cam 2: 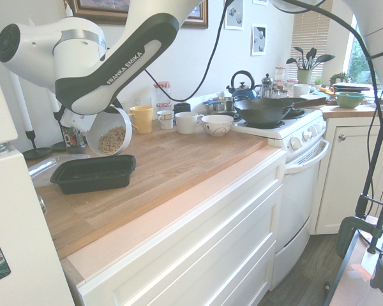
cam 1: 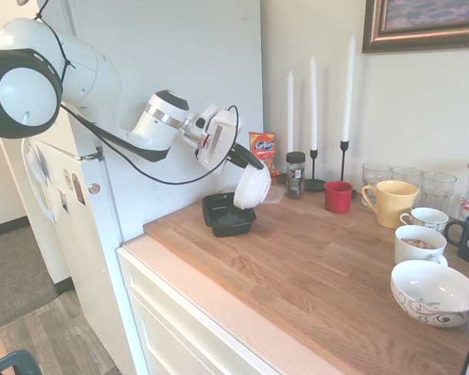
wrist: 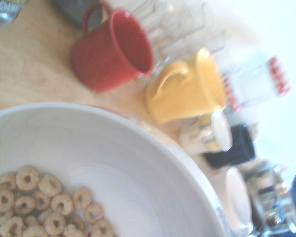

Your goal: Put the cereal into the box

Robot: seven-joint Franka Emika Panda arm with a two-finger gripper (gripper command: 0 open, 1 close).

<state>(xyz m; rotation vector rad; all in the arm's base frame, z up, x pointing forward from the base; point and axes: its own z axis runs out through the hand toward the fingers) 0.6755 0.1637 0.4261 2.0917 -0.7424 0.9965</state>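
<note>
My gripper [cam 1: 245, 162] is shut on the rim of a plain white bowl [cam 1: 252, 187], holding it steeply tilted just above the counter. The cereal [cam 2: 113, 139], a heap of little tan rings, lies in the low part of the bowl [cam 2: 108, 131], and the wrist view shows the cereal [wrist: 39, 202] close up against the bowl's white inside [wrist: 118, 158]. The box [cam 1: 228, 214], a shallow black tray, sits on the wooden counter right under and beside the bowl's lowered rim. From the other side the box [cam 2: 94, 173] looks empty.
Behind the tray stand an orange-red snack bag [cam 1: 263, 149], a dark jar [cam 1: 295, 173] and white candles [cam 1: 313, 117]. A red mug [cam 1: 338, 196], yellow mug [cam 1: 391, 201], glasses, other cups and a patterned bowl fill the counter's right. A stove with a wok [cam 2: 266, 109] lies beyond.
</note>
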